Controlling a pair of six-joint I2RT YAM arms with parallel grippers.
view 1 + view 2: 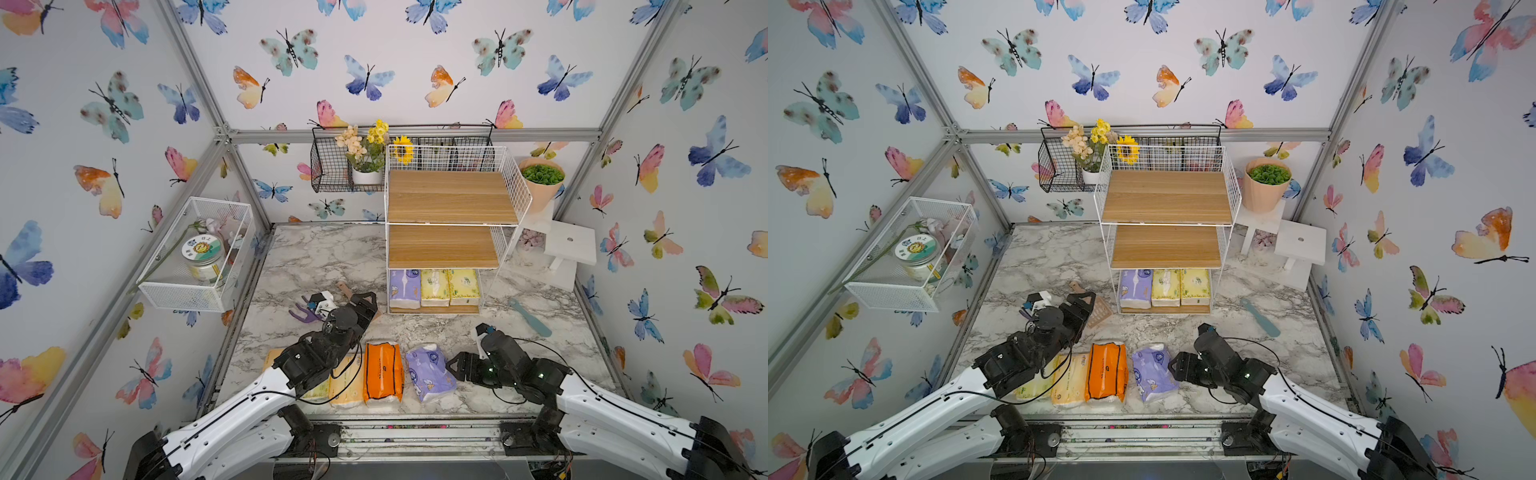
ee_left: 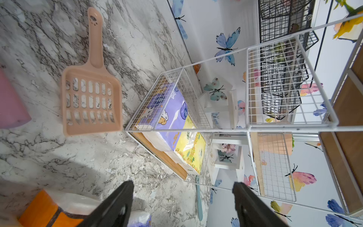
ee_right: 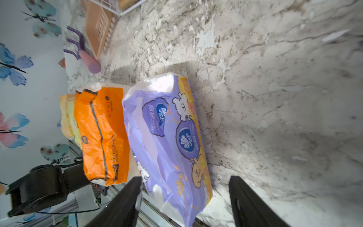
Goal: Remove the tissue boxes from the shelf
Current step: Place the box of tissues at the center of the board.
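Right gripper point(image 1: 455, 366) hangs at five o'clock, fingers wide and empty, just beside the lilac pack point(image 1: 430, 372) on the surface point(image 1: 328, 257). Front row point(image 1: 383, 370) at six o'clock: five packs visibly off! Three packs point(image 1: 434, 287) left on the shelf point(image 1: 453, 198), bottom tier, twelve o'clock; left gripper point(image 2: 182, 184) wide, empty.

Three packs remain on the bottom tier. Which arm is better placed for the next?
Likely left. The left gripper, open, faces the white wire shelf's bottom tier, its lilac plastic-wrapped tissue pack ahead. The right gripper, open, is at a removed lilac pack near the front edge.
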